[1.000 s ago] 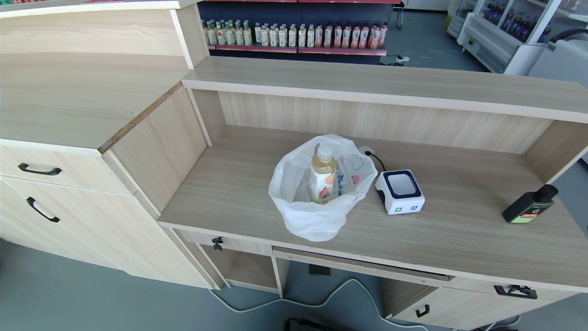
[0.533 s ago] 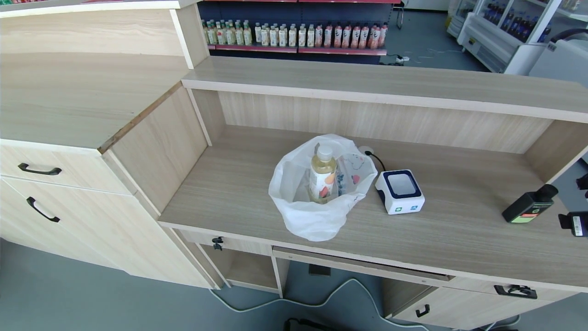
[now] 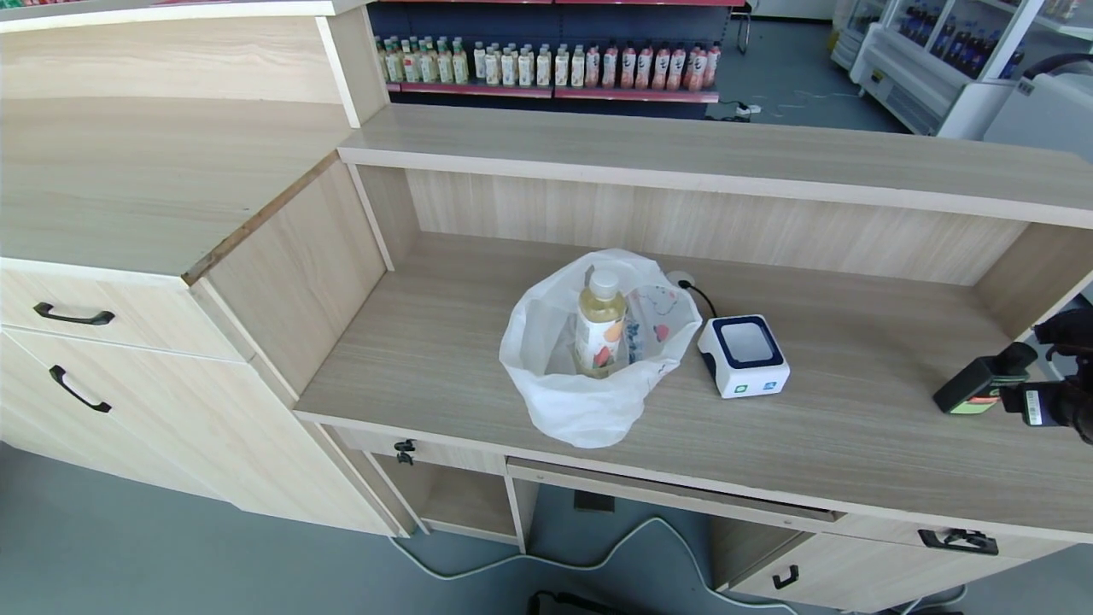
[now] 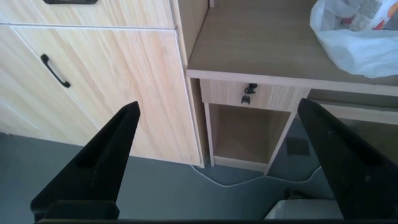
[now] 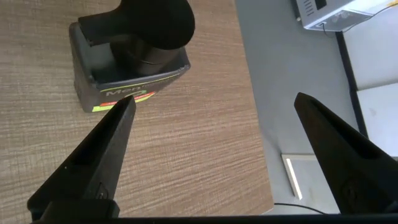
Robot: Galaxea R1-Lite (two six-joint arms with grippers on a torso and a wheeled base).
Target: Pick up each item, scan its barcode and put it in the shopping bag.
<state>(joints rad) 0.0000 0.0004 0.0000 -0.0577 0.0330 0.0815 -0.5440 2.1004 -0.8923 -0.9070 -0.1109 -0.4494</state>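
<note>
Left gripper [image 4: 217,155]: hung low before the cabinet [image 4: 112,81], below the tabletop [image 3: 444,359] edge, fingers [image 4: 93,168] wide apart and empty
Right gripper [image 3: 1049,369]: at the tabletop's 3 o'clock end, fingers [image 5: 93,162] apart, just beside the dark bottle [image 3: 982,383], not yet around it
Dark bottle: lay on the tabletop, well apart from the scanner [image 3: 743,354], at its 3 o'clock
Shopping bag [image 3: 581,410]: open, just beside the scanner at its 9 o'clock, juice bottle [image 3: 599,325] upright inside
Progress: at least two items bagged; the dark bottle was likely left to grasp, scan and bag
</note>
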